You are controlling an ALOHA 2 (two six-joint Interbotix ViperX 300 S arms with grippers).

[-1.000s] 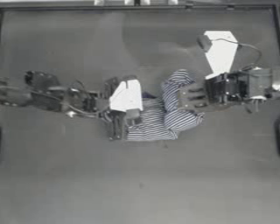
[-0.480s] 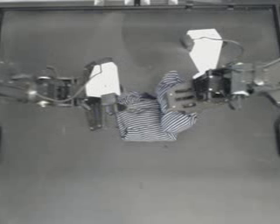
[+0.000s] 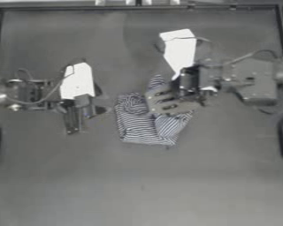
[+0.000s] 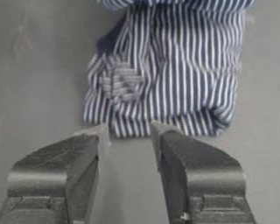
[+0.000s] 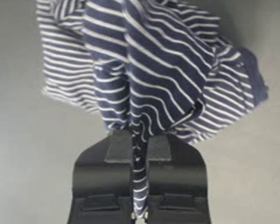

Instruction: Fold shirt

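The left end effector (image 3: pixel 74 124) hangs over the dark worktop (image 3: pixel 138 185) just left of the shirt (image 3: pixel 145 122), its jaws parted and holding nothing. The striped shirt lies partly folded near the worktop's middle. The right end effector (image 5: pixel 140 142), reaching in from the right, pinches a fold of the cloth between nearly closed jaws. No readable label shows.

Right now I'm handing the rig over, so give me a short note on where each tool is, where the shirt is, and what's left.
Right tool: shut on a fold of the shirt, at its upper right side.
Left tool: open, holding nothing, just off the shirt's left edge.
Shirt: partly folded at mid-table, not yet finished.
Done: shirt partly folded.
Left: finish folding it.
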